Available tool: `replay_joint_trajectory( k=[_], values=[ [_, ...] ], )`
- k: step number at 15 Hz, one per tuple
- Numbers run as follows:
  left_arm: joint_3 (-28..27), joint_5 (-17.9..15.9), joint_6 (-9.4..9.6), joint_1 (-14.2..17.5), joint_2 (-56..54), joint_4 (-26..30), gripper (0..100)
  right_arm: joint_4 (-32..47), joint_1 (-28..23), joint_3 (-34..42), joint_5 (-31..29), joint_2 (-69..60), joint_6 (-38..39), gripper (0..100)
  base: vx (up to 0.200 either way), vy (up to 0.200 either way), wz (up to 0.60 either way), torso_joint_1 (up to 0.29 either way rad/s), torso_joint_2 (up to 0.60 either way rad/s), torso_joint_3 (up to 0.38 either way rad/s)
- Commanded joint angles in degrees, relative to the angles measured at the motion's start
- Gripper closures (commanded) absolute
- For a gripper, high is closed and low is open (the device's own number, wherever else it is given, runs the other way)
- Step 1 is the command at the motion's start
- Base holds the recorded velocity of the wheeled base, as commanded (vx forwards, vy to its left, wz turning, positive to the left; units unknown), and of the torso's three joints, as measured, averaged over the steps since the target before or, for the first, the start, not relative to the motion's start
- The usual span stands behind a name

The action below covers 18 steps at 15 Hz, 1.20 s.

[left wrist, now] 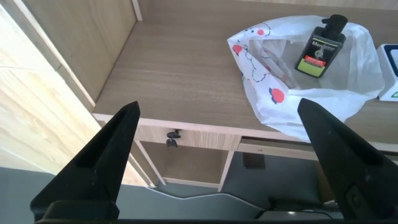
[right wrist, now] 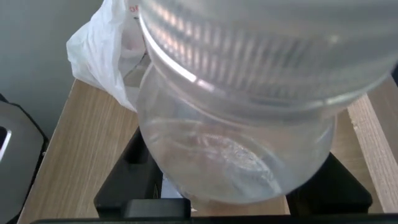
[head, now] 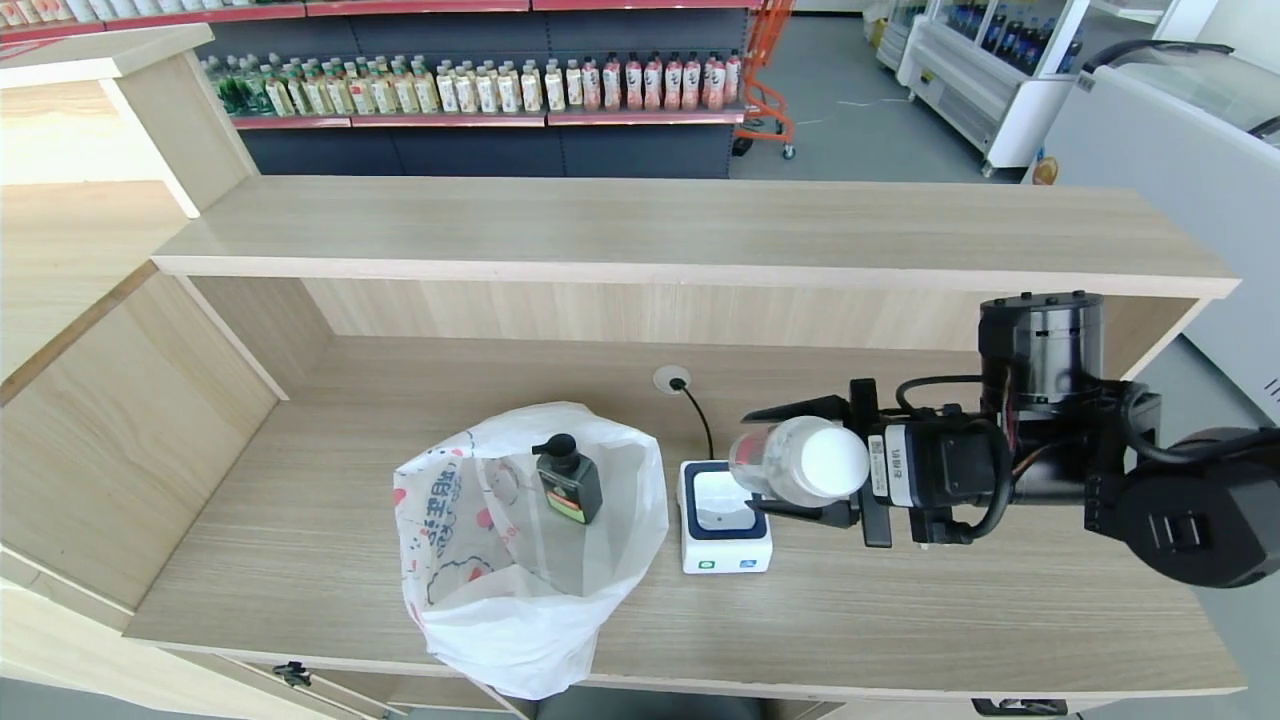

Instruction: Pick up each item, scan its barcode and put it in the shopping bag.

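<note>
My right gripper (head: 800, 460) is shut on a clear plastic jar with a white lid (head: 800, 461), held roughly upright just above the white barcode scanner (head: 724, 520) on the counter. The jar (right wrist: 242, 106) looms close in the right wrist view, with the scanner partly hidden under it. A white shopping bag (head: 530, 545) stands open left of the scanner, and a dark pump bottle (head: 568, 482) lies inside it. The left gripper (left wrist: 217, 162) hangs open off the counter's front edge, below and left of the bag (left wrist: 305, 68) with the pump bottle (left wrist: 322, 50) in it.
The scanner's black cable (head: 697, 415) runs back to a round grommet in the wooden counter (head: 900, 620). A raised wooden ledge (head: 680, 235) walls the back, and side panels close in the left. Store shelves with drinks stand beyond.
</note>
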Motion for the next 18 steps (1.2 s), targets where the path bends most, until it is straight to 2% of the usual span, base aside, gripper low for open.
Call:
replay_joint_trajectory(
  k=[1, 7, 12, 14, 18],
  values=[
    [0.00, 0.04, -0.02, 0.07, -0.02, -0.01, 0, 0.03, -1.33, -0.01, 0.25, 0.46, 0.03, 100, 0.000, 0.000, 0.00, 0.000, 0.00, 0.000],
    [0.00, 0.04, -0.02, 0.07, -0.02, -0.01, 0, 1.26, -6.34, -0.36, 3.67, 0.90, 0.47, 100, 0.000, 0.000, 0.00, 0.000, 0.00, 0.000],
    [0.00, 0.04, -0.02, 0.07, -0.02, -0.01, 0, 9.35, -5.73, -10.29, 4.55, 1.60, 7.32, 100, 0.000, 0.000, 0.00, 0.000, 0.00, 0.000],
    [0.00, 0.04, -0.02, 0.07, -0.02, -0.01, 0, 11.90, -5.81, -15.48, 7.54, 5.47, 7.85, 100, 0.000, 0.000, 0.00, 0.000, 0.00, 0.000],
    [0.00, 0.04, -0.02, 0.07, -0.02, -0.01, 0, 13.57, -5.55, -16.01, 10.88, 9.60, 6.97, 100, 0.000, 0.000, 0.00, 0.000, 0.00, 0.000]
  ],
)
